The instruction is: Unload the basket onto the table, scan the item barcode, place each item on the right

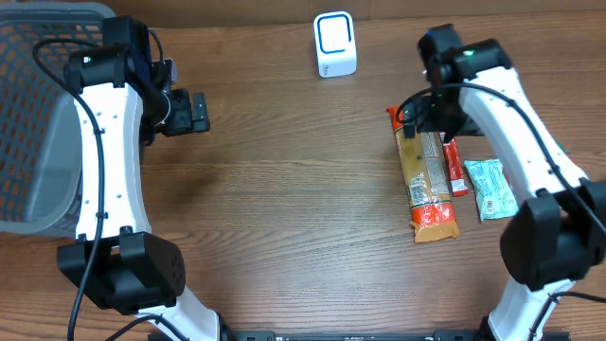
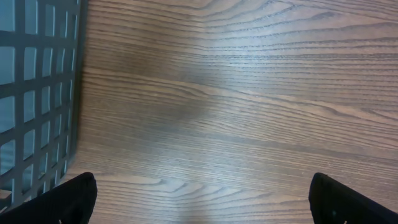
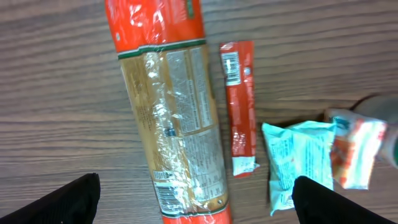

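A long tan and orange package lies flat on the table at the right, and its barcode faces up near one end. Beside it lie a thin red stick packet and a teal packet. My right gripper hangs open well above the long package's end with nothing held; in the overhead view the right gripper is over the package's far end. A white scanner stands at the back centre. My left gripper is open and empty over bare wood.
A dark mesh basket fills the far left, and its wall is close to my left gripper. An orange and white packet lies just beyond the teal one.
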